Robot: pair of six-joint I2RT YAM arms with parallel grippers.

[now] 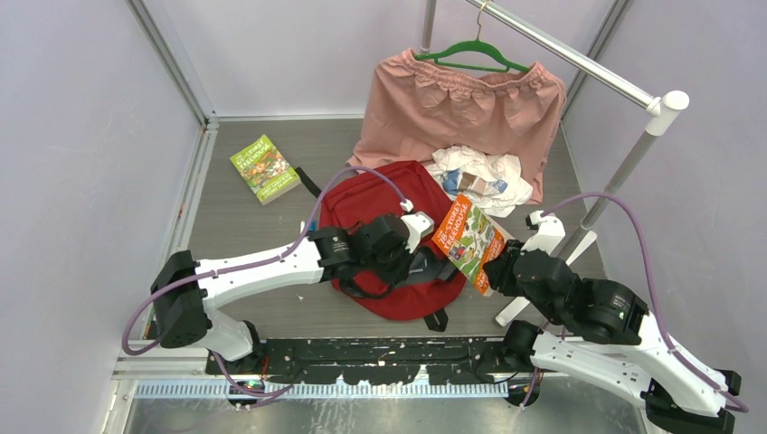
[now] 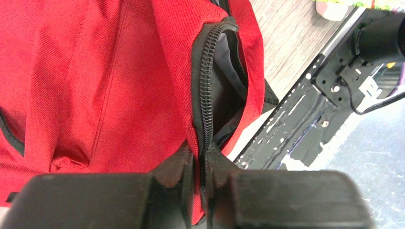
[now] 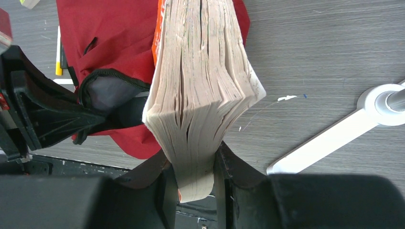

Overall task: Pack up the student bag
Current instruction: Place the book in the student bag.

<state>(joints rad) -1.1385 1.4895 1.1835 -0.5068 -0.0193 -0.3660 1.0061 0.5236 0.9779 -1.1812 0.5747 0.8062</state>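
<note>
Location of student bag (image 1: 366, 206): centre of table, on the near side of the pink garment (image 1: 452, 108), opening toward the right.

Left gripper (image 2: 200, 164): clamped narrow on the black zipper edge (image 2: 199, 86), lifting one lip of the mouth.

Right gripper (image 3: 195, 164): clamped on one end of a thick paperback book (image 3: 203, 71), raised just right of the opening.

Risks, by judgement:
- Mouth narrow against the book's width. Likely to snag on the zipper trim and shove the bag away.
- Shallow pinch on fabric. May slip and let the mouth fall shut.
- Pages fanned and bent at the grip. May twist or slide out on contact.

Align the spine with the gap before advancing.
</note>
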